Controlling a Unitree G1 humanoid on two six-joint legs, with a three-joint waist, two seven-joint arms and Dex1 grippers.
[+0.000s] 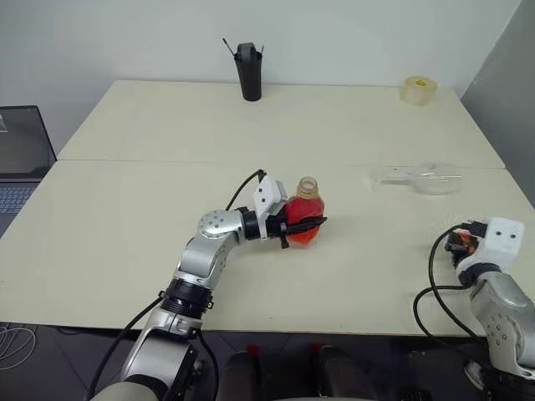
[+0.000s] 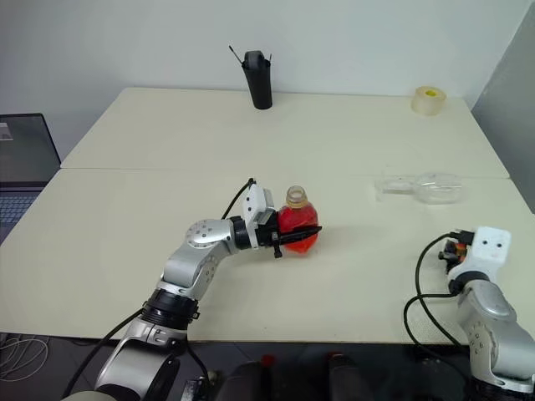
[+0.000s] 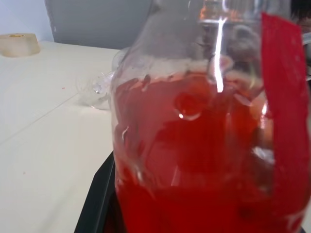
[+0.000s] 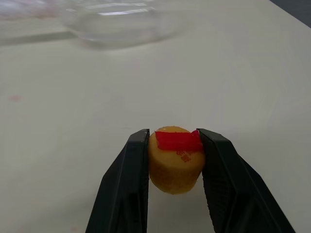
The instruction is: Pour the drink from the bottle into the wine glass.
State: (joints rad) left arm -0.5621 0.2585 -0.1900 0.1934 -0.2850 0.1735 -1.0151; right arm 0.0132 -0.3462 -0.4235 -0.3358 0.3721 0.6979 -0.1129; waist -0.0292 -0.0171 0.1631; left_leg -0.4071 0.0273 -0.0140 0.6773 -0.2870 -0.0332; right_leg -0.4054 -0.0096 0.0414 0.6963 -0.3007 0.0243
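Cream table (image 1: 125, 251): black cup (image 1: 248, 72), tape roll (image 1: 419, 89) far; wine glass (image 1: 422, 177) toppled.

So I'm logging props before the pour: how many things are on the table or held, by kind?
Bottle with red drink, held upright by left claw: 1
Cap, held by right claw: 1
Wine glass, lying on its side: 1
Black cup: 1
Tape roll: 1
Total: 5

The cream counter (image 1: 150, 225) carried a wine glass (image 1: 422, 177) lying on its side near the right edge, a tall black cup (image 1: 248, 72) at the far edge, and a tape roll (image 1: 419, 89) at the far right corner.
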